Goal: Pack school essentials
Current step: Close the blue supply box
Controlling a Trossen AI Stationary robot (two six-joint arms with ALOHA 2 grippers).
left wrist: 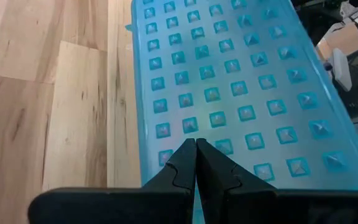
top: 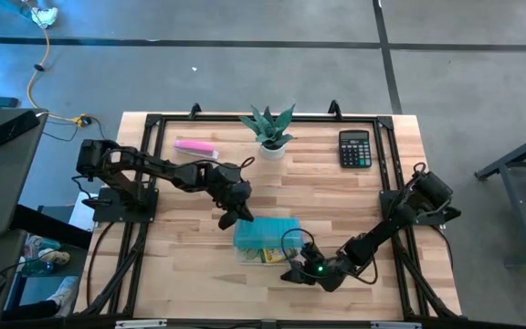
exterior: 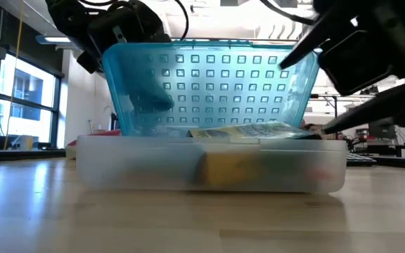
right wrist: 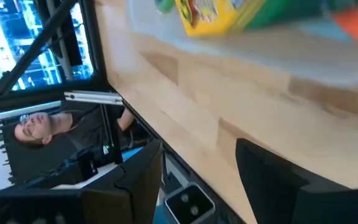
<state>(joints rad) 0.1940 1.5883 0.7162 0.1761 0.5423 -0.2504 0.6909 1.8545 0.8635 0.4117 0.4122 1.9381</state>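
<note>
A clear plastic box [exterior: 209, 165] lies at the table's middle near the front, its blue studded lid [exterior: 209, 88] standing slanted above it. Inside lie a yellow-green block [exterior: 234, 169] and printed stationery [right wrist: 216, 15]. My left gripper [top: 236, 217] is shut at the lid's far left side. My right gripper [top: 292, 271] stands open by the box's near right corner, bare table between its fingers [right wrist: 135, 180]. My left gripper lays its shut fingertips [left wrist: 196, 149] against the lid's studded outer face [left wrist: 194, 124], near one long edge. The fingers come slanting down from the table's far left. The lid stands half raised, leaning over the box's base.
At the far edge stand a potted plant [top: 270, 137] and a black calculator [top: 355, 148], and a long pink bar [top: 194, 145] lies there. A person [right wrist: 42, 130] sits beyond the table's near edge. Bare wood lies left and right of the box.
</note>
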